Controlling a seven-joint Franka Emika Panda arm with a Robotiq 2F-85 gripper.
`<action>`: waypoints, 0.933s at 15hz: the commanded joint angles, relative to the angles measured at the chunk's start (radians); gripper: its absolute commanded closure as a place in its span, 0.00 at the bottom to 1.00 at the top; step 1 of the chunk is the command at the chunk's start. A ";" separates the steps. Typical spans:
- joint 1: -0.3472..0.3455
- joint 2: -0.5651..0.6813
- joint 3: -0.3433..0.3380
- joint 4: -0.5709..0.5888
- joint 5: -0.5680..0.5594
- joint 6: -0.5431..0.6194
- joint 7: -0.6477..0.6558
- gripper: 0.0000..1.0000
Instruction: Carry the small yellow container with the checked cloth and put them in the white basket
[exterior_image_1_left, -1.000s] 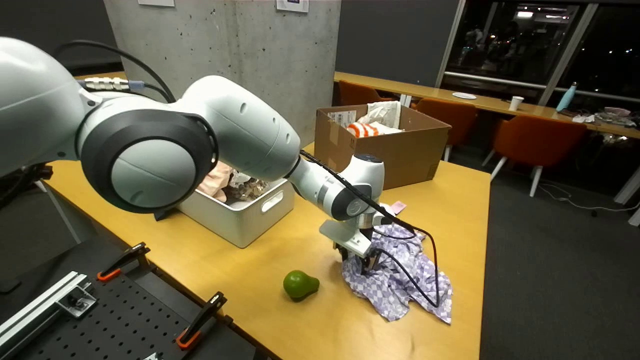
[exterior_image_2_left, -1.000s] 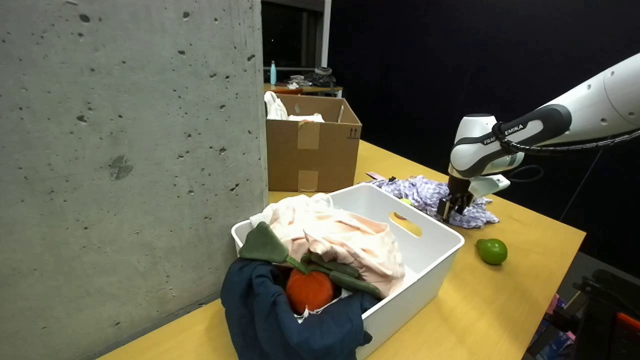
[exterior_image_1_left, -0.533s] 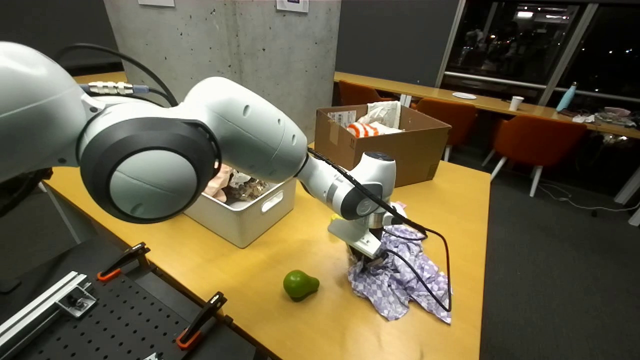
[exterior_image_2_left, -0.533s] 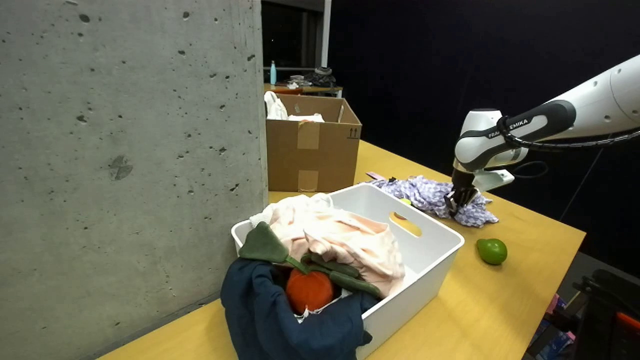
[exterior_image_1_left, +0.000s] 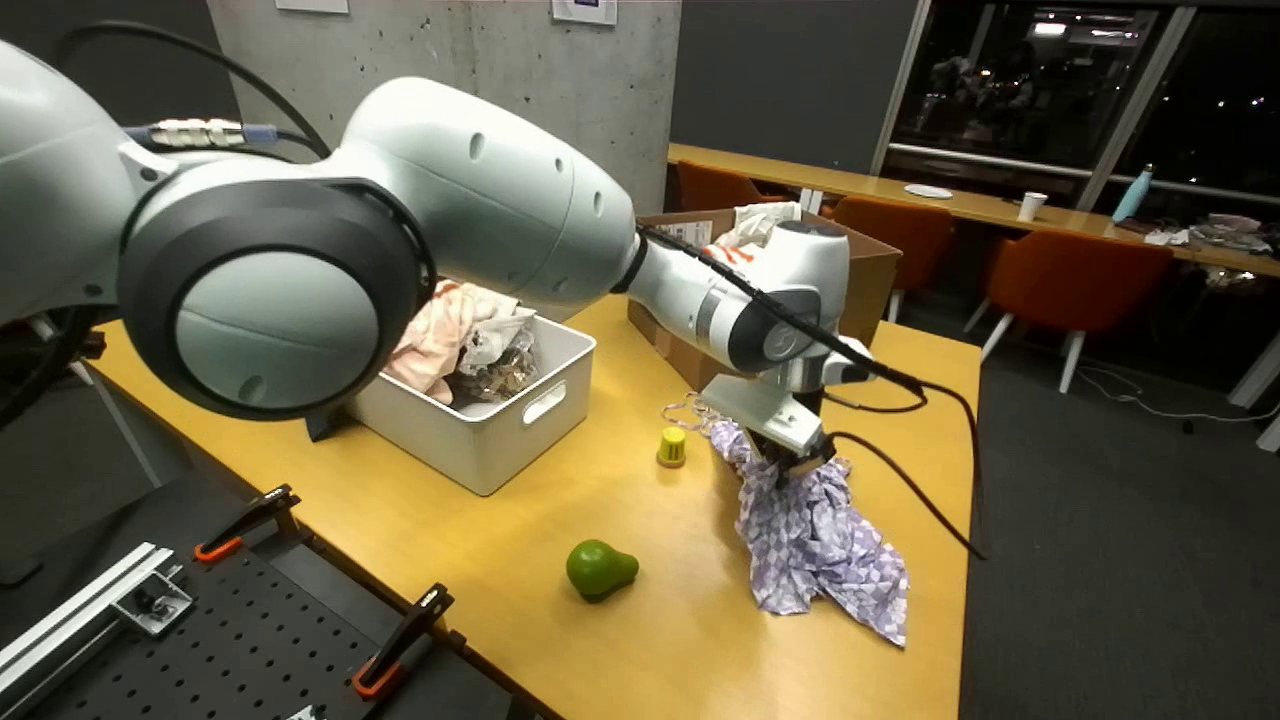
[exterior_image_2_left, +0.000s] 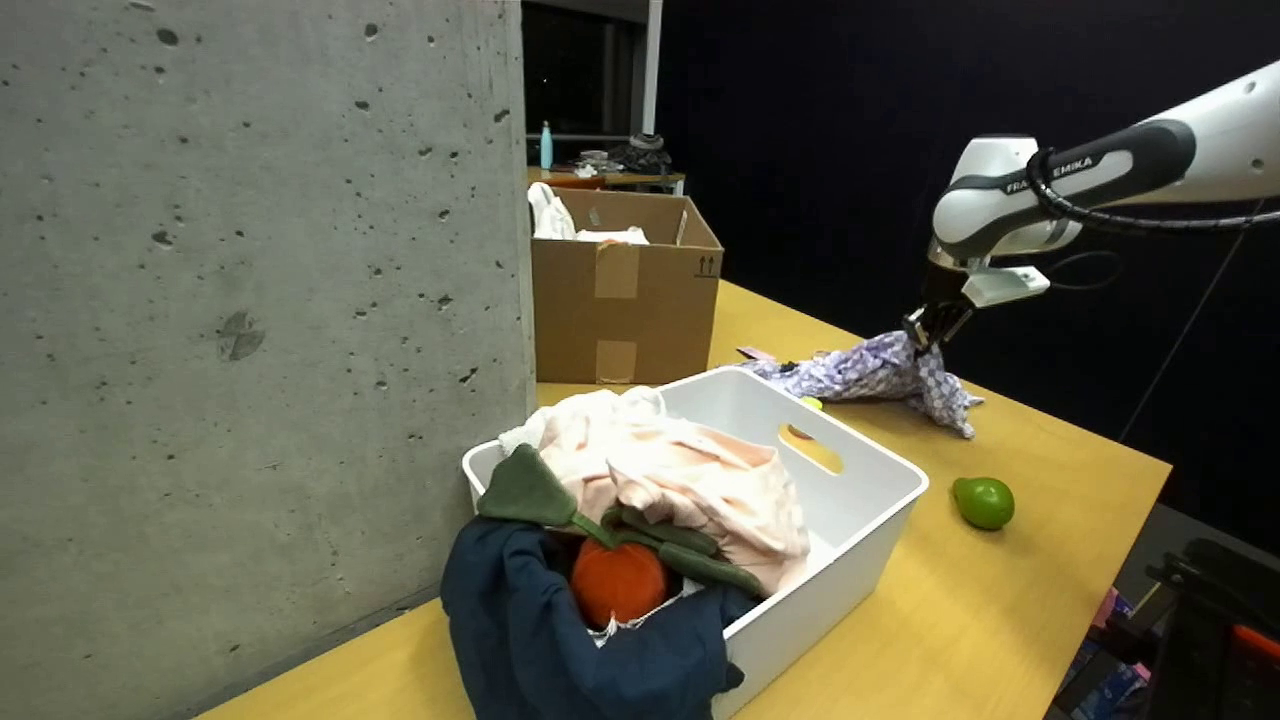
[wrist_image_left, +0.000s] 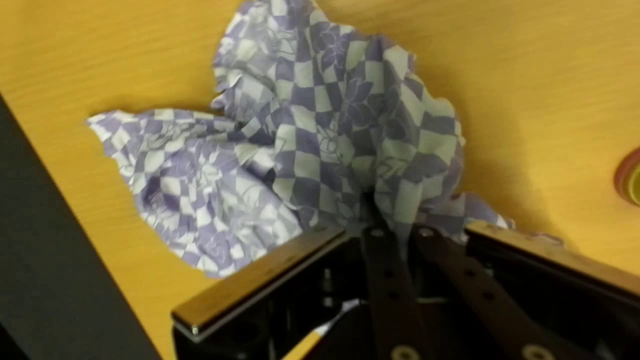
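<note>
The fingers (wrist_image_left: 391, 285) are standing almost together and gripping a bunched fold of the checked cloth (wrist_image_left: 320, 140), which is hanging from them like a tent, its lower edges resting on the counter (exterior_image_1_left: 660, 640). Just left of the cloth in an exterior view, the small yellow container (exterior_image_1_left: 672, 447) is standing upright, touching neither cloth nor fingers; the cloth is not wrapping it. On progress, the cloth is showing as secured and partly raised, and the job is, by assessment, sitting at an early stage. Remaining are the carry, the release into the white basket (exterior_image_2_left: 820, 610) and the handling of the container, whether together with the cloth or separately. The basket is standing left of the cloth in both exterior views, holding pinkish clothing (exterior_image_2_left: 690, 470) and a round orange item (exterior_image_2_left: 618, 582), with dark blue fabric (exterior_image_2_left: 560, 620) draping over one end. As for obstructions, the container is standing roughly between cloth and basket, so a trailing edge could be tipping it; the basket's rim is calling for greater height. A black cable (exterior_image_1_left: 880, 367) is looping down right of the fingers. A green pear-shaped fruit (exterior_image_1_left: 600, 569) is lying nearer than the cloth, seemingly off the route, and a cardboard box (exterior_image_2_left: 625, 310) is standing at the far side.
</note>
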 joint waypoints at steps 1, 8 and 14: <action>0.018 -0.115 0.003 -0.017 0.001 -0.073 0.006 0.99; 0.145 -0.314 0.040 -0.133 -0.004 -0.219 -0.006 0.99; 0.237 -0.396 0.039 -0.200 -0.004 -0.308 -0.005 0.57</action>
